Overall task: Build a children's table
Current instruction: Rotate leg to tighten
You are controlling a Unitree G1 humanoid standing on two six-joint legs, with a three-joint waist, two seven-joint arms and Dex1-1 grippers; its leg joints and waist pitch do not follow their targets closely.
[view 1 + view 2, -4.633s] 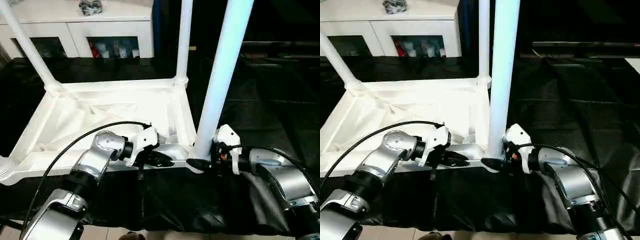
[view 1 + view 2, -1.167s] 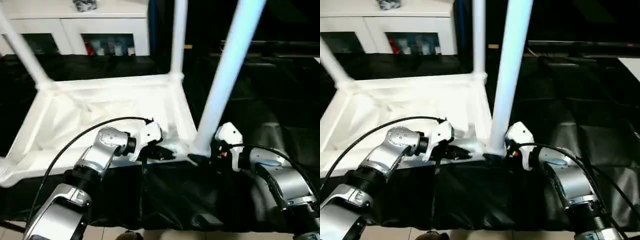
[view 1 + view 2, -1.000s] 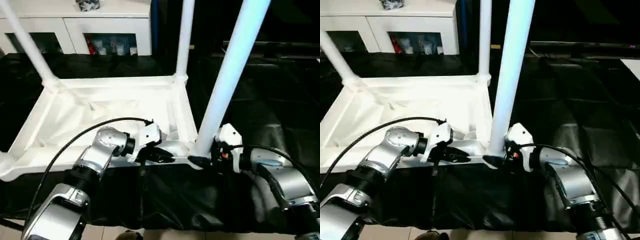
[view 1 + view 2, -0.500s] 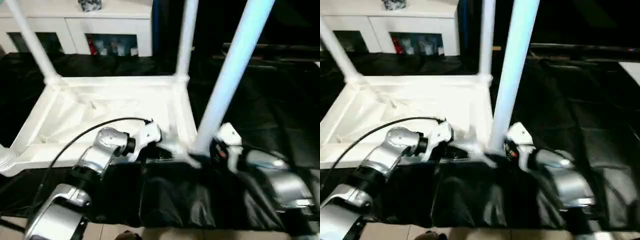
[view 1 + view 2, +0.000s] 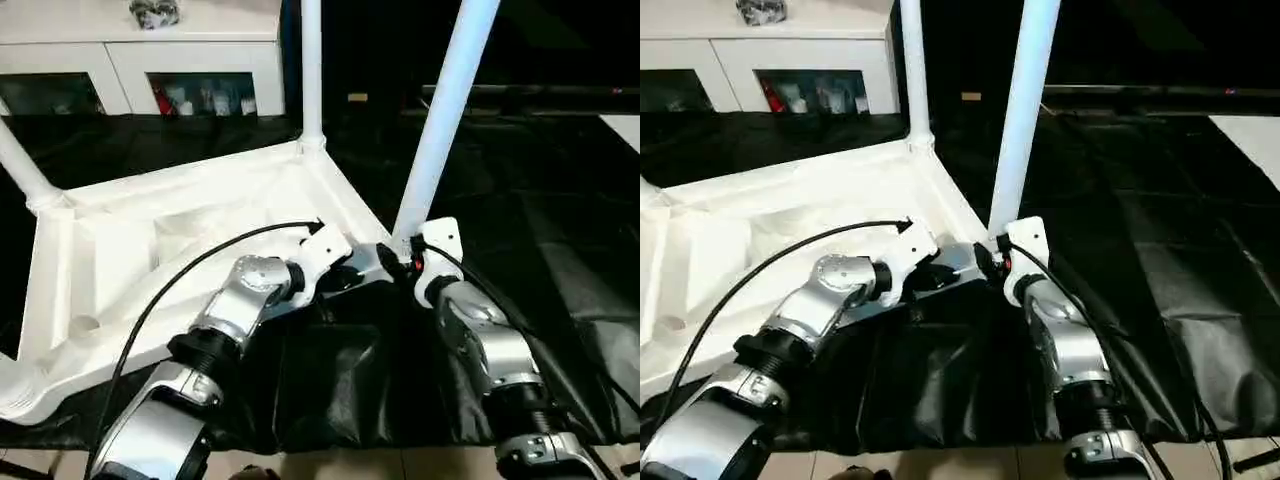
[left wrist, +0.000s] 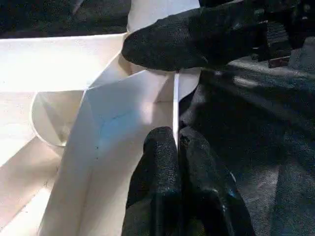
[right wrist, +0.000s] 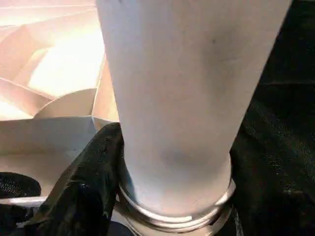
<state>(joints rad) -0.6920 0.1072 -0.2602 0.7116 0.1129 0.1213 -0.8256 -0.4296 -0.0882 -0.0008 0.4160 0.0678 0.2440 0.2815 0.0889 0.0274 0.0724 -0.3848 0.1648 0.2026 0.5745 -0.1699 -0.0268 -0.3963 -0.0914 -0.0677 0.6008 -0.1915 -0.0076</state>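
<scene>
The children's table [image 5: 130, 250] is lying upside down on a black cloth [image 5: 560, 250], its underside facing up and its legs standing upward from the corner sockets. Behind it a white cabinet [image 5: 140, 60] is standing along the cloth's far edge.

Both silver forearms are reaching forward and converging on the table's near right corner. The left arm [image 5: 240, 300] is angling in from the lower left with a black cable arcing over it, its wrist turned toward the rim. The right arm [image 5: 480, 340] is coming up from the lower right, its wrist pointing at the base of the near right leg [image 5: 440, 120].

The left gripper [image 6: 176, 147] is pinching the thin raised rim [image 6: 175, 105] of the table between its 2 fingers, which are pressed almost fully together. The right gripper [image 5: 990, 262] is standing partly spread at the leg's base, 1 black finger [image 7: 81, 196] lying against the leg just above its socket ring [image 7: 177, 216]; whether it is truly clamping the leg I cannot tell.
</scene>
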